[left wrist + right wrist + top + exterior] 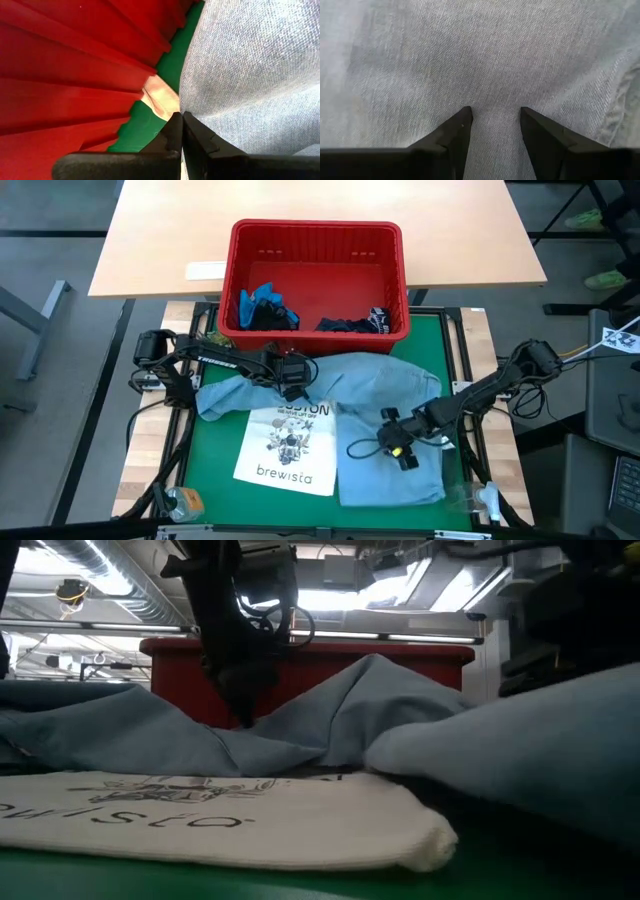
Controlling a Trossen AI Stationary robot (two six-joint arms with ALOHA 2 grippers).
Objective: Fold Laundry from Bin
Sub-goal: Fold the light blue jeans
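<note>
From above, the red rectangular plastic bin [316, 240] with slotted sides sits at the far edge of the green mat [215, 445], and inside it a bright blue garment [262, 302] lies at the left while a dark navy garment [355, 323] lies at the right. Just near of the bin, the light blue denim shirt [385, 430] sprawls across the mat, its left part overlapping the far edge of the white printed tote bag [285, 445]. The left gripper [293, 383] is down on the shirt's far-left part, close to the bin's near wall; the right gripper [400, 450] rests over the shirt's right half. On to the low view: the tote bag [250, 825] fills the foreground, the denim shirt [340, 720] rises in a ridge behind it, and the left gripper [243, 705] comes down into the cloth in front of the red bin [420, 665]. The left wrist view shows the left gripper [181, 120] with fingers pressed together, pinching the edge of the denim shirt [250, 75] beside the bin's wall [65, 75]. The right wrist view shows the right gripper [496, 116] with fingers spread apart, tips touching the denim shirt [480, 55], nothing clamped between them.
</note>
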